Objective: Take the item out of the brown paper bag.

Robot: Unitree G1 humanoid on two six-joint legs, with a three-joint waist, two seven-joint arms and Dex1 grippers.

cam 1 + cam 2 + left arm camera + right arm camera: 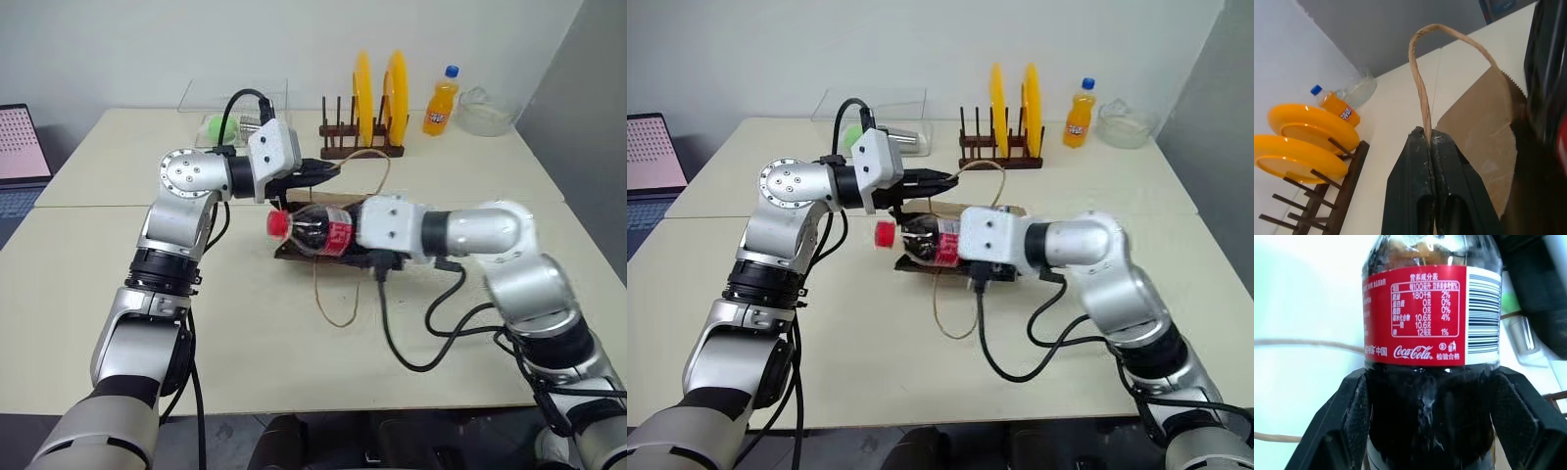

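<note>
The bottle (313,231), grasped in the right end effector (345,235), is mid-extraction from the bag (338,208), whose handle (1422,73) is clenched by the left end effector (328,172); clearing the bag mouth is needed next.

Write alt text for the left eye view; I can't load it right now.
The right pincer grips a dark cola bottle lying sideways over the brown paper bag. The left pincer is shut on the bag's cord handle, holding it up.

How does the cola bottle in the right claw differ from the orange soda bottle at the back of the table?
The cola bottle is dark with a red label and red cap; the orange soda bottle is orange with a blue cap. The cola bottle lies sideways, gripped by the right claw above the brown paper bag; the orange soda bottle stands upright, untouched. Both are capped.
</note>
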